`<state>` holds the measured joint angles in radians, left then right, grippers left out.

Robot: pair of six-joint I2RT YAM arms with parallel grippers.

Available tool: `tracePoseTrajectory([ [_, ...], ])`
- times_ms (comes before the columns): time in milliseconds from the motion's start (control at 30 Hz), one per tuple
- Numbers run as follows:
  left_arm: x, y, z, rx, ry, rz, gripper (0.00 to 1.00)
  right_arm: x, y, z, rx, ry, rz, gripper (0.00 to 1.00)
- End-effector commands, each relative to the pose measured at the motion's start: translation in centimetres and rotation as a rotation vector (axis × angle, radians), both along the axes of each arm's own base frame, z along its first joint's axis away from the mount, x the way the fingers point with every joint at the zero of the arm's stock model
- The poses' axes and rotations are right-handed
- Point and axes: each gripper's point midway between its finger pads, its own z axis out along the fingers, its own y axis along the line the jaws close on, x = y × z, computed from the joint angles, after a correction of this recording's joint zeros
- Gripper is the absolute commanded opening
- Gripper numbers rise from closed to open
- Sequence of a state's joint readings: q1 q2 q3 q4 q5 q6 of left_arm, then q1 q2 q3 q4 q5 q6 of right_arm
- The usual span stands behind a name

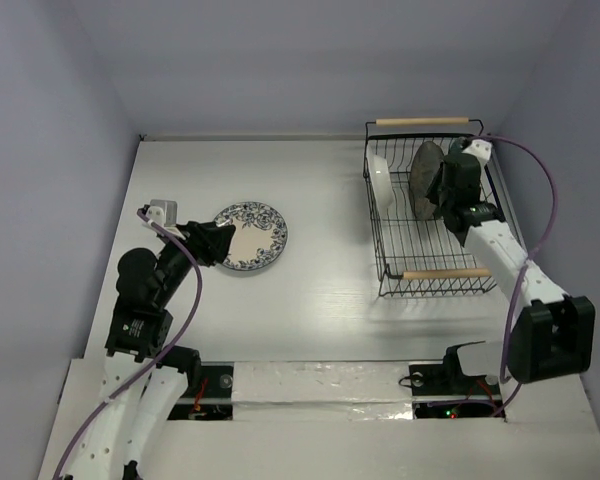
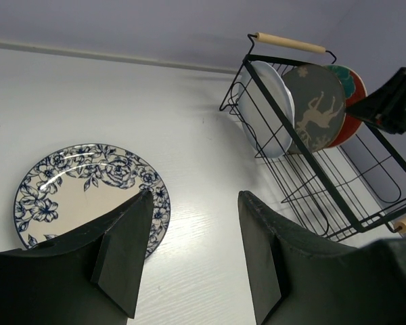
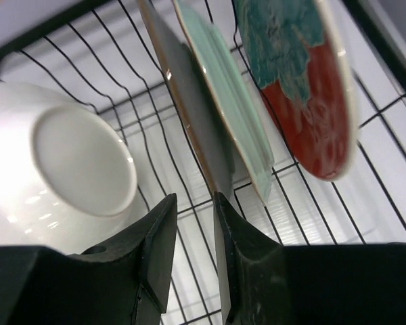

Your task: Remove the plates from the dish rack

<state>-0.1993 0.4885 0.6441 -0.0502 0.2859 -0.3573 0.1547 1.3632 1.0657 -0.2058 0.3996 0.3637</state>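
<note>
The dish rack [image 1: 420, 285] sits at the far right of the table [image 1: 310, 300]. It is a black wire basket with two wooden handles [image 1: 423, 121]. Three plates stand on edge in it, side by side. One is the dark grey plate [image 3: 189, 101] with a pale deer on it, next is the mint green plate [image 3: 227, 95], and last is the red-and-teal plate [image 3: 304, 101]. A white bowl [image 3: 61, 169] lies on its side in the rack too, just left of the grey plate.

The right gripper [image 3: 195, 200] is down inside the rack, right by the grey plate's edge. Its fingers are only a little apart and hold nothing.

The blue-flowered plate [image 1: 252, 236] lies flat on the table, well away from the rack. The left gripper [image 2: 195, 203] hangs over its near edge — spread wide, with nothing in it.

A small sticker [image 1: 130, 328] on the left arm is too tiny to read.
</note>
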Motion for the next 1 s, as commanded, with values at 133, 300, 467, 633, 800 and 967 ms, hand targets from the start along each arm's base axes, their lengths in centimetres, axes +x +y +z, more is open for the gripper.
tracePoseTrajectory([
  [133,0.0,0.0,2.3,-0.017,-0.065,-0.006,0.5,-1.5,-0.9,3.4,0.028,-0.137,-0.03,0.35],
  [300,0.1,0.0,2.2,-0.015,-0.061,-0.006,0.5,-0.3,-0.7,1.4,0.019,-0.08,-0.025,0.35],
  [467,0.2,0.2,2.2,-0.015,-0.061,0.004,0.5,1.0,-1.7,0.9,-0.003,-0.055,-0.06,0.36],
  [633,0.2,0.2,2.1,-0.013,-0.058,0.002,0.5,2.6,-2.1,-0.9,-0.032,-0.001,-0.083,0.36],
  [800,0.3,0.1,2.1,-0.014,-0.056,-0.003,0.5,3.9,-2.2,-1.6,-0.05,0.023,-0.093,0.36],
  [967,0.3,0.2,2.1,-0.014,-0.058,-0.001,0.5,4.0,-3.3,-2.4,-0.1,0.061,-0.143,0.13],
])
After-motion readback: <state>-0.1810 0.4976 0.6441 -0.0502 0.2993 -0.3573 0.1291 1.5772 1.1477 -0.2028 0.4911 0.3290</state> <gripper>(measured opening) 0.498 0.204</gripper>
